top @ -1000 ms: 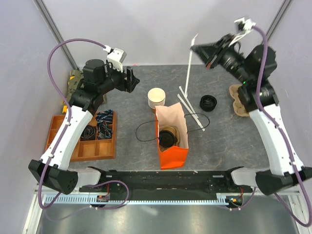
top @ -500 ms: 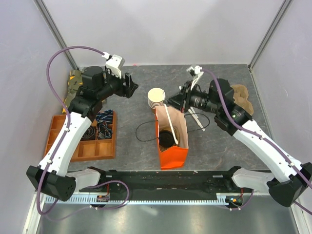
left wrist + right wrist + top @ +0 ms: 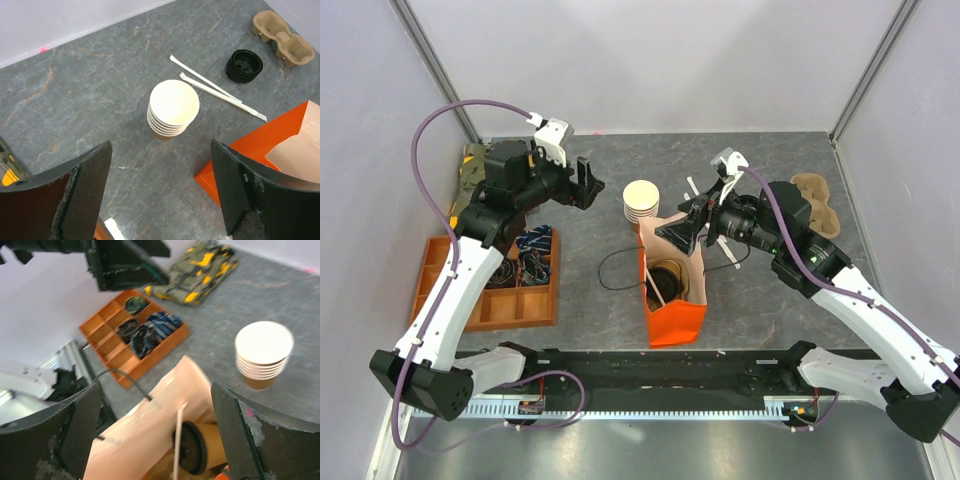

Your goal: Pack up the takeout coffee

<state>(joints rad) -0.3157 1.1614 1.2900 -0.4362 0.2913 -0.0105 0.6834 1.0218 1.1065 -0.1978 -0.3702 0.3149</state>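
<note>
The takeout coffee (image 3: 667, 278), a tan cup with a black lid (image 3: 192, 447), sits inside the open orange bag (image 3: 672, 318). A white wrapped straw (image 3: 177, 440) leans in the bag beside it, free of any finger. My right gripper (image 3: 682, 232) hovers over the bag's back edge, its jaws open around empty air (image 3: 160, 435). Off to the left, my left gripper (image 3: 585, 182) hangs open above bare table (image 3: 162, 190), near the stack of lidless cups (image 3: 173, 109).
Behind the bag stands the cup stack (image 3: 641, 200). Two more wrapped straws (image 3: 215, 90), a stack of black lids (image 3: 244, 65) and a pulp cup carrier (image 3: 282, 37) lie at back right. An orange compartment tray (image 3: 490, 290) and a camouflage cloth (image 3: 200, 270) are at left.
My right arm swung down from the back right to over the bag and opened; the straw it carried now rests inside the bag. The left jaws widened slightly.
</note>
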